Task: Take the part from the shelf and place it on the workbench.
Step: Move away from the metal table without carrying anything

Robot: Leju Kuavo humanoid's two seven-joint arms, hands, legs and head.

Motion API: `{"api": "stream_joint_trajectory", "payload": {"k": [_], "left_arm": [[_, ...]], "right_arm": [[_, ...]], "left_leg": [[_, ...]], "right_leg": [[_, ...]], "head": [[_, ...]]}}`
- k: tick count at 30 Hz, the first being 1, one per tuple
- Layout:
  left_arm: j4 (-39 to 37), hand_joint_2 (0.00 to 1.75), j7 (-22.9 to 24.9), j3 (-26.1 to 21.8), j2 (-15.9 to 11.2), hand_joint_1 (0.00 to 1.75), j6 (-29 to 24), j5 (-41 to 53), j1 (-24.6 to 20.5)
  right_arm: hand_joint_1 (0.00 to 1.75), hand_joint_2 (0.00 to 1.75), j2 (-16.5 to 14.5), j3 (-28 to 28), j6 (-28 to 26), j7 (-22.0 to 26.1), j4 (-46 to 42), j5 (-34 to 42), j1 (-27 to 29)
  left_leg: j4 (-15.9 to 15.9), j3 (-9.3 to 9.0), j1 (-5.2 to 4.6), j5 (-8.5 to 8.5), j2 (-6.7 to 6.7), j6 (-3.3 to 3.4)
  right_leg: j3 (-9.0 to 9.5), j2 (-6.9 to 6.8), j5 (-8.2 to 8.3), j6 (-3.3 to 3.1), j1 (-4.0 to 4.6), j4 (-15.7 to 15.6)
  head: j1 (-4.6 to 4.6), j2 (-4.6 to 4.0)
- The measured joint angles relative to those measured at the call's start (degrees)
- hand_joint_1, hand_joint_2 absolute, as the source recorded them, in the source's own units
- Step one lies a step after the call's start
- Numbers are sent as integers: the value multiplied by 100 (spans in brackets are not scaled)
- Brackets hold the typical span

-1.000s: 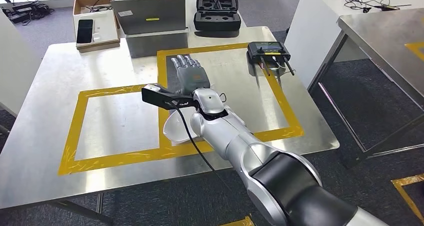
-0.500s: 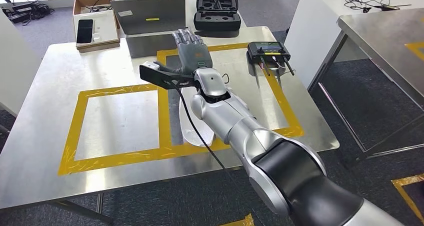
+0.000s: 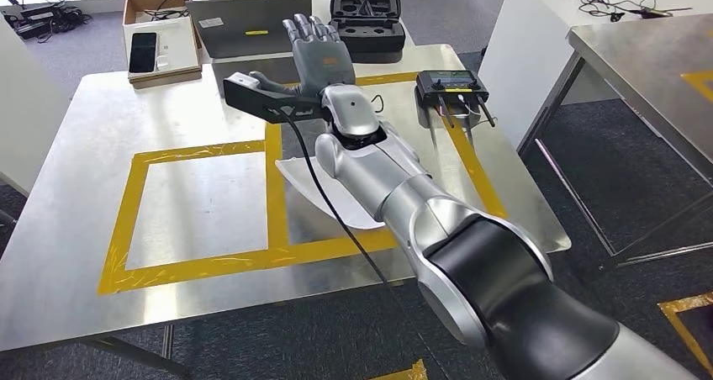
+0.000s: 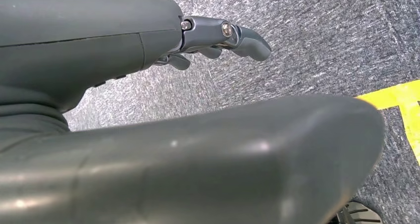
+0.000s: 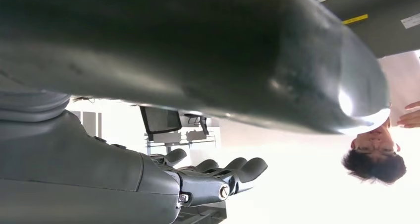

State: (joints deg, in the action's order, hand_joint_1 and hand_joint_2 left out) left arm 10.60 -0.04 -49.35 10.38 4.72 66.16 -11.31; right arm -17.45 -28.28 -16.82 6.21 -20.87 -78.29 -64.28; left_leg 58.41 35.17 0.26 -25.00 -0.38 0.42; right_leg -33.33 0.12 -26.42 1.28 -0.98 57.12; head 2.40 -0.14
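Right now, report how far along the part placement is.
Looks done: the white part lies flat on the workbench, inside the yellow tape. In hand: nothing; the right hand is raised above it, fingers apart. Left: apparently only withdrawing the arm. The left hand hangs over the floor.

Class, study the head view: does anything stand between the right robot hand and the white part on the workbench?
Nothing visible does. The right robot hand is up over the workbench, fingers apart and empty; the white part lies on it below the forearm.
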Motion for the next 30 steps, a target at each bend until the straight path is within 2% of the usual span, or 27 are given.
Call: {"api": "stream_joint_trajectory", "payload": {"k": [3,7,17,22,25,27,30], "left_arm": [[0,175,-5,0,0,0,0,-16,-2],[0,0,-54,-1,1,0,0,-66,-2],[0,0,-583,5,12,0,0,130,-4],[0,0,-562,7,9,0,0,140,-5],[0,0,-556,7,9,0,0,140,-6],[0,0,-553,7,9,0,0,140,-11],[0,0,-547,7,9,0,0,139,-18]], "right_arm": [[0,0,-10,0,3,-19,0,-24,-2],[0,0,-10,0,17,-29,0,-32,-3],[0,0,-8,0,36,-61,0,-33,-2],[0,0,-8,0,38,-35,0,-37,0],[0,0,-8,0,38,-34,0,-37,-2],[0,0,-5,0,37,-26,0,-36,-6],[0,0,7,0,38,-8,12,-36,10]], "left_leg": [[0,0,0,0,-1,0],[0,0,0,0,0,0],[0,-1,0,0,0,0],[29,4,-35,-34,0,27],[11,-11,-27,-8,7,70],[-31,-33,0,28,21,112],[-35,-32,-5,41,28,136]], "right_leg": [[0,0,0,0,0,0],[0,0,0,0,0,0],[0,0,0,0,0,0],[11,-1,2,40,-22,-18],[35,1,2,82,-34,-8],[-63,2,-168,95,-36,234],[-543,5,-655,87,-26,1280]], "head": [[0,1],[0,1],[0,1],[0,1],[-1,1],[9,1],[22,1]]}}
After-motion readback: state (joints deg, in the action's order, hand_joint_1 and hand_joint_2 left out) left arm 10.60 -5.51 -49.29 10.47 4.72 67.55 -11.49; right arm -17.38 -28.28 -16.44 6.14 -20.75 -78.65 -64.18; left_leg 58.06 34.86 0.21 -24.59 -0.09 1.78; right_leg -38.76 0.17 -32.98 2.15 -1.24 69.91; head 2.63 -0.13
